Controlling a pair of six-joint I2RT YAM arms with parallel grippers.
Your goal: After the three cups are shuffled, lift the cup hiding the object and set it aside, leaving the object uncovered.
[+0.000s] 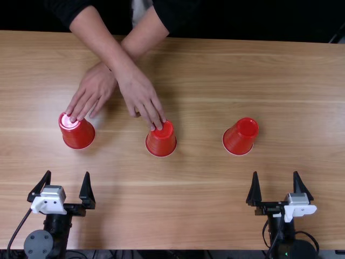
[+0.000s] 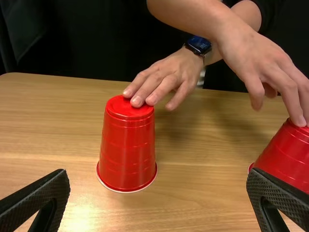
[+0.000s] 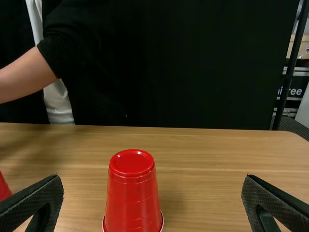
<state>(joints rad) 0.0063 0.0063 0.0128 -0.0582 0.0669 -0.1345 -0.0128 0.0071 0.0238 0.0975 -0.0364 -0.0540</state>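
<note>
Top view: hand [image 1: 141, 97] on middle cup [image 1: 160, 140]

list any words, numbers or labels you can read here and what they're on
Red cups: no print to see.
Wristwatch: face too small to read.
Dark board in the room behind: white letters, cut off by a post, not readable as a word.

You have three red cups: the left cup [image 1: 77, 131], middle cup [image 1: 161, 139] and right cup [image 1: 241, 136], each with a thin white rim against the table [image 1: 215, 81], which is light brown with long wood grain. Your left gripper [image 1: 67, 175] and right gripper [image 1: 275, 175] are black, their fingers [image 2: 277, 193] finely cross-hatched. The person's sleeves [image 1: 70, 11] are black. The watch [image 2: 199, 46] looks dark, its face perhaps blue.
</note>
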